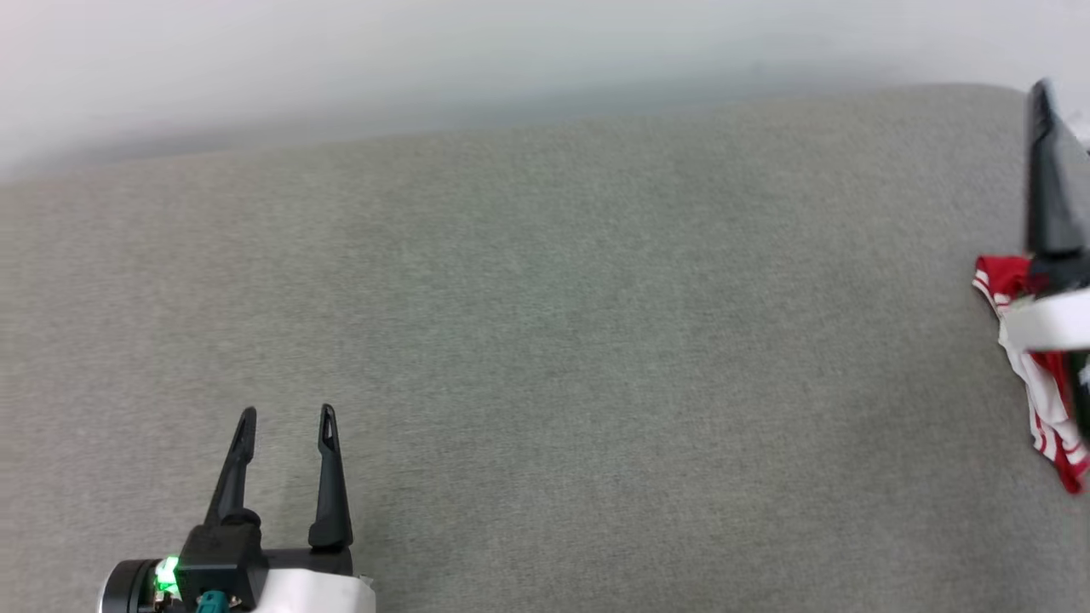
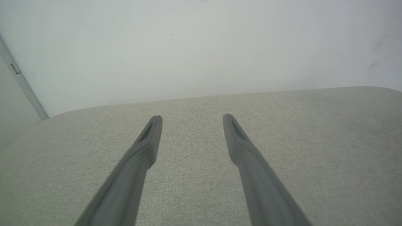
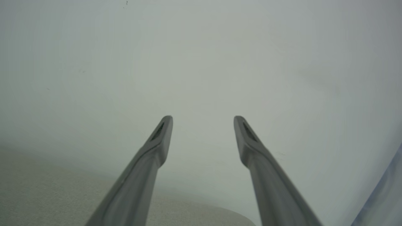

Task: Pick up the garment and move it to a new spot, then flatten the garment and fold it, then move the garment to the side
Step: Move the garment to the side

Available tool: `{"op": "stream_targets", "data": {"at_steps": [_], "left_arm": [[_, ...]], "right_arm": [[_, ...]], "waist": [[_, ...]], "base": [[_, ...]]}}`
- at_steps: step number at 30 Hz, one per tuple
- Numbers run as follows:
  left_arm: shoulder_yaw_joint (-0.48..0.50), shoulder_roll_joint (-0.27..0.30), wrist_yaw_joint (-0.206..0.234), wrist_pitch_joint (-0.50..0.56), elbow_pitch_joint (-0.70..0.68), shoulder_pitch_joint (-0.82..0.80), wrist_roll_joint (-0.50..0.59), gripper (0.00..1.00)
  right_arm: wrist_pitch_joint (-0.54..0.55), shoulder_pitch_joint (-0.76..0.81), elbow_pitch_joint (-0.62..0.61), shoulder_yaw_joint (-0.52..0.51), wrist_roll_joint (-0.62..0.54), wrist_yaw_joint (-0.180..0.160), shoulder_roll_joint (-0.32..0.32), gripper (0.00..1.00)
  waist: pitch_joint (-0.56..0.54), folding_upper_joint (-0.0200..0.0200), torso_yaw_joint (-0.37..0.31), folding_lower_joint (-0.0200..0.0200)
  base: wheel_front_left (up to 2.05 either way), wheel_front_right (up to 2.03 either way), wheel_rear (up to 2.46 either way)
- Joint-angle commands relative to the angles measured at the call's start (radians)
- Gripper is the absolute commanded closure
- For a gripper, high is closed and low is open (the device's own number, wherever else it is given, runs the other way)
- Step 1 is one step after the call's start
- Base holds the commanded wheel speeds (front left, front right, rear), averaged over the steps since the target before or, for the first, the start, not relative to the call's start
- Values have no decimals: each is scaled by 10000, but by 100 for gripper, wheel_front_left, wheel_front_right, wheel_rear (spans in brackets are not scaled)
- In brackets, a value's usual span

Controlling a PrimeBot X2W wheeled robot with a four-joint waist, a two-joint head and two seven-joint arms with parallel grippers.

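The jersey shirt (image 1: pixel 1046 400) is lying bunched at the right edge of the grey bench (image 1: pixel 545 340). The left jaws and right jaws are standing spread, empty. I'm judging the shirt already set aside: drawing the right jaws back, empty.

Bare indoor room: grey fabric surface (image 1: pixel 545 340) against plain white wall (image 1: pixel 426 51).

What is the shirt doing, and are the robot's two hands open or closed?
garment: crumpled on the grey cushion, partly behind the right arm, not held.
left gripper: open, empty, over the grey cushion.
right gripper: open, empty.
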Motion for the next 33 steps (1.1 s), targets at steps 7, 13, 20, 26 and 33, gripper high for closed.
{"op": "stream_targets", "data": {"at_steps": [7, 13, 20, 26, 33], "left_arm": [[-119, -36, -73, 27, 285, 324, -43, 0], [-246, -51, -143, 29, 463, 364, -48, 0], [-307, -67, -185, 29, 630, 599, -46, 0], [-334, -73, -211, 29, 786, 806, -48, 0], [-288, -84, -163, 29, 887, 943, -88, 0]], "right_arm": [[-34, 2322, -1119, 273, 247, -8, 1557, 0], [-36, 3608, -1021, 59, 503, -8, 2225, 0], [-37, 5057, -1040, -141, 750, -8, 2702, 0], [-38, 6012, -1410, -5, 726, -6, 2842, 0], [-38, 6690, -1674, 137, 1104, -8, 2860, 0]], "waist": [[-781, 0, 707, 0], [-1075, 0, 982, 0], [-1428, 0, 1157, 0], [-1760, 0, 1238, 0], [-1966, 0, 1304, 0]], "base": [[0, 0, 0], [0, 0, 0], [0, 0, 0], [0, 0, 0], [0, 0, 0]]}}
